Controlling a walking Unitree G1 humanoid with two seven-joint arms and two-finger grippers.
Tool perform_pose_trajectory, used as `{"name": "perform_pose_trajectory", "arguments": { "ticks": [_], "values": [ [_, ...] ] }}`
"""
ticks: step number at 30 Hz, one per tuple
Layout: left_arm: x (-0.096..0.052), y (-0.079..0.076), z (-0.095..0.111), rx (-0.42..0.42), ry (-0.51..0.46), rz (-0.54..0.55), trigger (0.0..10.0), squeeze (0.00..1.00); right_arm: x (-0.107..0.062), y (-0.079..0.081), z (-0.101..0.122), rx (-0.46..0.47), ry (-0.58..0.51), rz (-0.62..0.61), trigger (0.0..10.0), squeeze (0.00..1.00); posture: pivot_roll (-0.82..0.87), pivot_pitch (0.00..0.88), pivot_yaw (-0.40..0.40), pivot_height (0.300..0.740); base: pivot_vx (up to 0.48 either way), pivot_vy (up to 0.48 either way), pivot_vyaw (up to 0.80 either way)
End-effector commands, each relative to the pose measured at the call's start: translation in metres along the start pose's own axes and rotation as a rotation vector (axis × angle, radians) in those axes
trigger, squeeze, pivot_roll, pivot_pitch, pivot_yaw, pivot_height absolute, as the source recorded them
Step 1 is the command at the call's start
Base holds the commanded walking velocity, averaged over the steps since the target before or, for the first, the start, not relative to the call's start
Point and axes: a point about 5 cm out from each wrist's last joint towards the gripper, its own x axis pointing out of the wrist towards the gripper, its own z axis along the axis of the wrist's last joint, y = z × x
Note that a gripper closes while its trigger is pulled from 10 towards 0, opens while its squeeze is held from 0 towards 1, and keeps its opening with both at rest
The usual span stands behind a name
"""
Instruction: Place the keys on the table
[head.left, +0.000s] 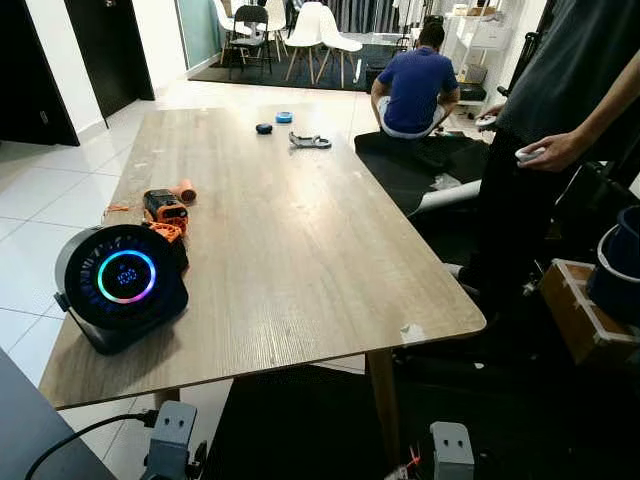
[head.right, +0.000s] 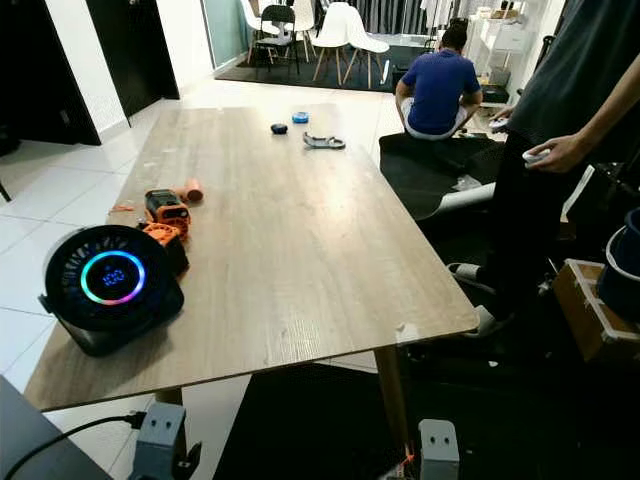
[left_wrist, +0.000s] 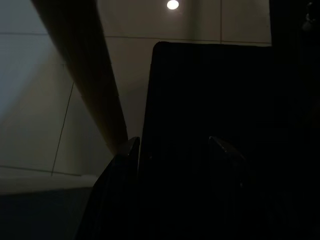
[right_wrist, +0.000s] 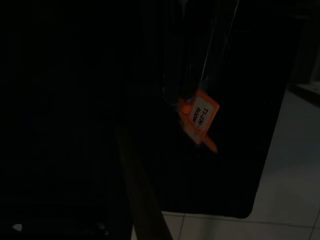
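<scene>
A bunch of keys with an orange tag (right_wrist: 200, 120) dangles in the dark right wrist view, hanging from my right gripper (right_wrist: 197, 85), which is shut on it. Its fingers are lost in shadow. The same orange tag (head.left: 413, 462) peeks out beside my right arm's grey wrist (head.left: 451, 447), low in front of the near edge of the wooden table (head.left: 300, 250). My left gripper (left_wrist: 175, 150) hangs open below the table, with a table leg (left_wrist: 95, 90) and a black mat behind it.
On the table's left stand a round black fan with a glowing ring (head.left: 122, 285) and orange tools (head.left: 165, 208). Small items (head.left: 310, 141) lie at the far end. One person (head.left: 560, 150) stands to the right of the table, and another (head.left: 415, 90) sits beyond it. A wooden box (head.left: 585, 315) stands at the right.
</scene>
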Motion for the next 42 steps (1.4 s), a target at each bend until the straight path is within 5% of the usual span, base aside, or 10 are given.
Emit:
{"name": "perform_pose_trajectory", "arguments": {
  "ticks": [1, 18, 27, 31, 37, 39, 42],
  "values": [
    [-0.003, 0.001, -0.006, -0.015, 0.017, 0.014, 10.0, 0.00, -0.001, 0.001, -0.004, -0.035, 0.028, 0.020, 10.0, 0.00, 0.12, 0.053, -0.034, 0.740, 0.000, 0.000, 0.69],
    [-0.007, -0.004, -0.012, -0.012, 0.012, -0.007, 10.0, 0.00, -0.004, 0.001, -0.013, -0.023, 0.059, 0.017, 10.0, 0.00, 0.11, 0.053, -0.059, 0.740, 0.000, 0.000, 0.32],
    [-0.009, -0.004, -0.013, -0.010, 0.013, -0.019, 10.0, 0.00, -0.010, -0.015, -0.019, 0.037, 0.073, -0.080, 10.0, 0.00, 0.10, 0.060, -0.052, 0.740, 0.000, 0.000, 0.00],
    [-0.009, -0.004, -0.014, -0.001, 0.010, -0.027, 10.0, 0.00, -0.017, -0.033, -0.026, 0.021, 0.097, -0.144, 10.0, 0.00, 0.10, 0.059, -0.049, 0.740, 0.000, 0.000, 0.00],
    [-0.009, -0.005, -0.013, 0.003, -0.002, -0.031, 10.0, 0.00, -0.036, -0.080, -0.029, -0.019, 0.081, -0.358, 10.0, 0.00, 0.10, 0.055, -0.053, 0.740, 0.000, 0.000, 0.00],
    [-0.010, -0.004, -0.012, 0.002, -0.013, -0.031, 10.0, 0.00, -0.046, -0.109, -0.017, 0.006, -0.004, -0.470, 10.0, 0.00, 0.10, 0.055, -0.053, 0.740, 0.000, 0.000, 0.00],
    [-0.010, -0.003, -0.011, 0.002, -0.023, -0.032, 10.0, 0.00, -0.052, -0.129, -0.002, 0.037, -0.093, -0.538, 10.0, 0.00, 0.09, 0.054, -0.052, 0.740, 0.000, 0.000, 0.00]
  ]
}}
